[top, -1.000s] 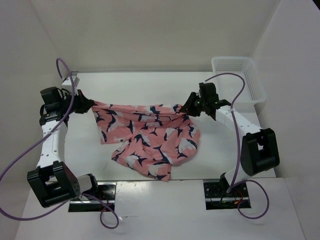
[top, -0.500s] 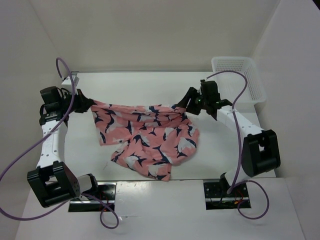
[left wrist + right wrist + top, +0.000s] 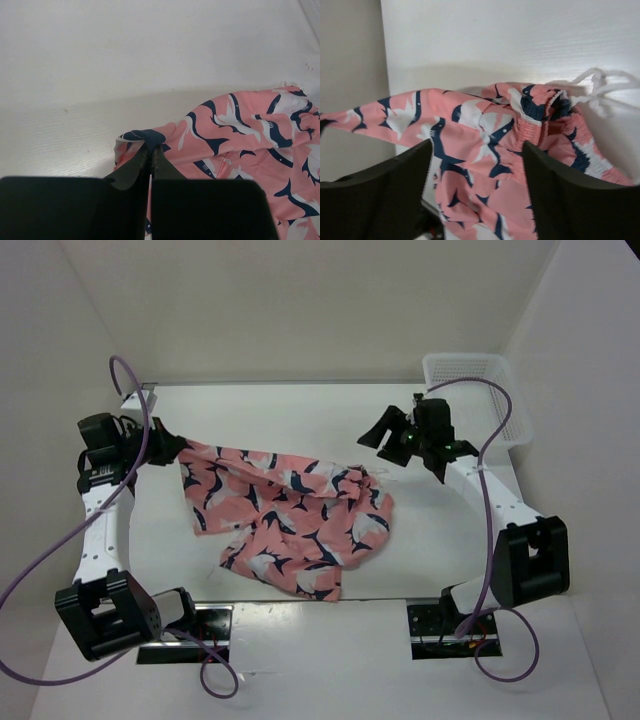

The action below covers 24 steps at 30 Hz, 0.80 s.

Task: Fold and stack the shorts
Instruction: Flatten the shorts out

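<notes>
shorts (image 3: pixel 290 515), corner in left gripper (image 3: pixel 150 147)

top: high overhead, facing down on whole table (image 3: pixel 300 410) | wrists: close, low, facing forward | shared: shorts (image 3: pixel 290 515)

We find the shorts (image 3: pixel 290 520) lying on the table (image 3: pixel 300 410), spread across its middle and reaching toward the near edge. At their far left corner sits the left gripper (image 3: pixel 172 452), touching the cloth. The right gripper (image 3: pixel 385 438) hangs just behind their far right end, apart from it. The basket (image 3: pixel 478 390) stands in the table's far right corner, right of that gripper and well apart from the shorts.
</notes>
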{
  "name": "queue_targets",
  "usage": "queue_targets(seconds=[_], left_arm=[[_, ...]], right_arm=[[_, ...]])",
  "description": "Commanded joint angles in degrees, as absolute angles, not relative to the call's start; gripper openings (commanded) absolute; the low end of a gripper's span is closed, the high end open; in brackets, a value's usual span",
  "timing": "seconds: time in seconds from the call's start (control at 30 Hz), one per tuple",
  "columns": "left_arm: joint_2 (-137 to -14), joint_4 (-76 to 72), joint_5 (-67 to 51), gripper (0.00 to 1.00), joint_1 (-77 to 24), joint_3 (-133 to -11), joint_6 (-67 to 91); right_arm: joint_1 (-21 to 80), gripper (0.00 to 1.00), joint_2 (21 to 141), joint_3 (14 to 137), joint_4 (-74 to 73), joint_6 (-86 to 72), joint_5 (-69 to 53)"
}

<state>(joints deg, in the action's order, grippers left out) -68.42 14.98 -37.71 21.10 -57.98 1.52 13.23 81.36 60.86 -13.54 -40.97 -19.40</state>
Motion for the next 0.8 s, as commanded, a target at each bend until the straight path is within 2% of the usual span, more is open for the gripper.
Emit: queue_targets(seconds=[0.0, 0.13, 0.27, 0.47, 0.6, 0.77], left_arm=[[-66.4, 13.1, -38.7, 0.00, 21.1, -58.5, 0.0], [-66.4, 13.7, -38.7, 0.00, 21.1, -59.2, 0.0], [-65.8, 14.3, -38.7, 0.00, 21.1, -59.7, 0.0], [-65.8, 14.3, -39.2, 0.00, 21.1, -59.7, 0.0], [-65.3, 14.3, -39.2, 0.00, 21.1, -59.7, 0.0], [-65.3, 14.9, -39.2, 0.00, 21.1, -60.2, 0.0]], right_arm=[[13.1, 0.85, 80.3, 58.0, -12.3, -42.1, -20.8], [13.1, 0.87, 76.0, 52.0, -12.3, -42.1, -21.8], [17.8, 0.82, 72.3, 45.2, -12.3, -43.8, -22.4], [24.2, 0.67, 73.5, 43.6, -8.2, -46.1, -21.5], [27.9, 0.67, 78.0, 44.9, -6.8, -47.2, -18.9], [27.9, 0.76, 83.5, 44.9, -4.4, -47.2, -18.2]])
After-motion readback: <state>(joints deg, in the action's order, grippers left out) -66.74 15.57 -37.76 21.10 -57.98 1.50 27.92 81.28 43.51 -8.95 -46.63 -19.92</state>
